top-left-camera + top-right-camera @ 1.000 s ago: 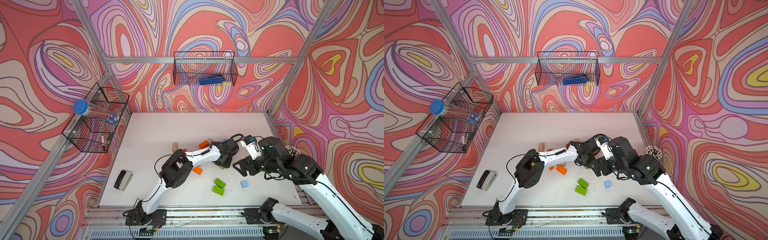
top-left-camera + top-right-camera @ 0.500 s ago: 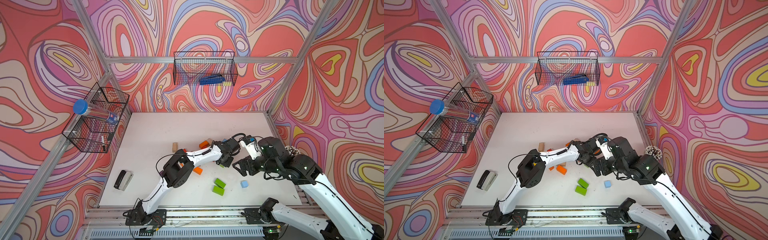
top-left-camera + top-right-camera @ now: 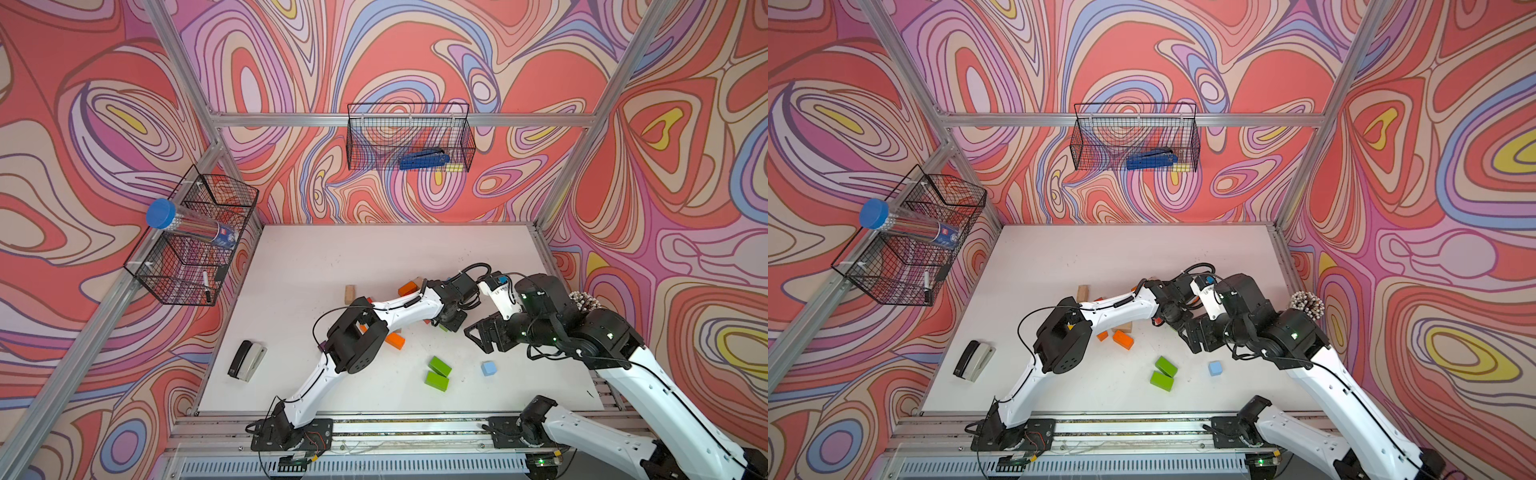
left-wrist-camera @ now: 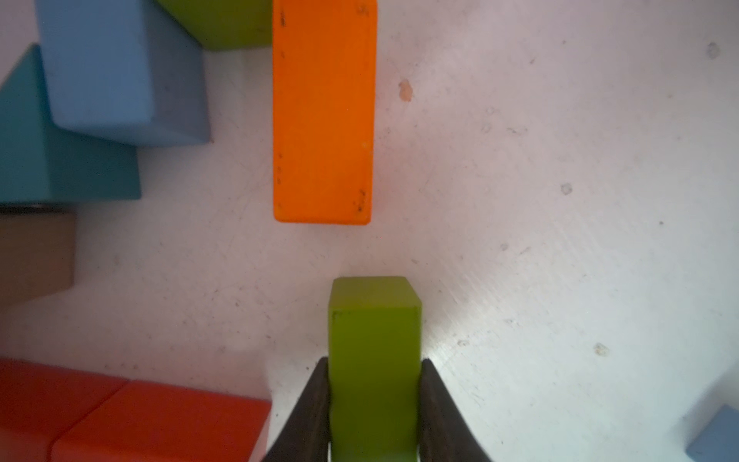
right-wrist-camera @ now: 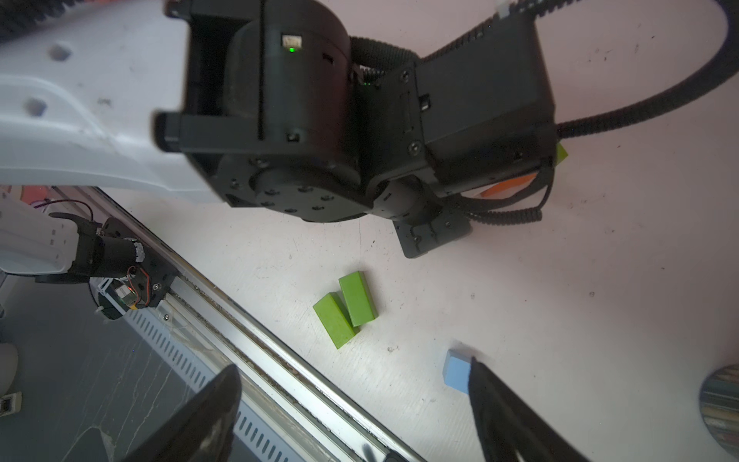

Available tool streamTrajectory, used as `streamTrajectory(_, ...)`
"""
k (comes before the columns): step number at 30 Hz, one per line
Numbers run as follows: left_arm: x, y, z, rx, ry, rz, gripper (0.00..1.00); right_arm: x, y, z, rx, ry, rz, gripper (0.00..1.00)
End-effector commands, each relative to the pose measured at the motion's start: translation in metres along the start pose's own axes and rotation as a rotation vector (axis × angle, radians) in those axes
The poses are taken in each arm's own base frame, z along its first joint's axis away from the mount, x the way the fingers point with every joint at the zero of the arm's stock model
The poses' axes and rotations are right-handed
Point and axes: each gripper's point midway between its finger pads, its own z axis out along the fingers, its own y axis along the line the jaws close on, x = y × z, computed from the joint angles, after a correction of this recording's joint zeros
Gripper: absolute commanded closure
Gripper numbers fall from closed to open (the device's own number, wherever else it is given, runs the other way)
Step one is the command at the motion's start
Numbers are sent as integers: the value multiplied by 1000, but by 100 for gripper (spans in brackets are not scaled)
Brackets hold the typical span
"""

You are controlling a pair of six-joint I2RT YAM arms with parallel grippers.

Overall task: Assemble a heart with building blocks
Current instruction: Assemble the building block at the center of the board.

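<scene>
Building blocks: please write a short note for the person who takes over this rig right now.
Left gripper: shut on a green brick, facing the end of an orange brick.
Right gripper: open, empty.
Nearby: red bricks, a light blue brick, a teal wedge.
Towards the arms' bases: two loose green bricks, a light blue cube.
Done: some blocks grouped; no finished heart shows.
Left: place the held brick, then add the loose ones.
</scene>
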Motion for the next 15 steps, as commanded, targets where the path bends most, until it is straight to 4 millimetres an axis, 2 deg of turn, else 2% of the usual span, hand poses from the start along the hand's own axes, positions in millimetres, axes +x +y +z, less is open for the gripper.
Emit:
streamTrajectory(1,13,10,23,-13,52,59,78,-1,1,4,-8,0,7,11)
streamTrajectory(15,7,25,26,-8,47,52,78,-2,0,8,-3,12,8,11)
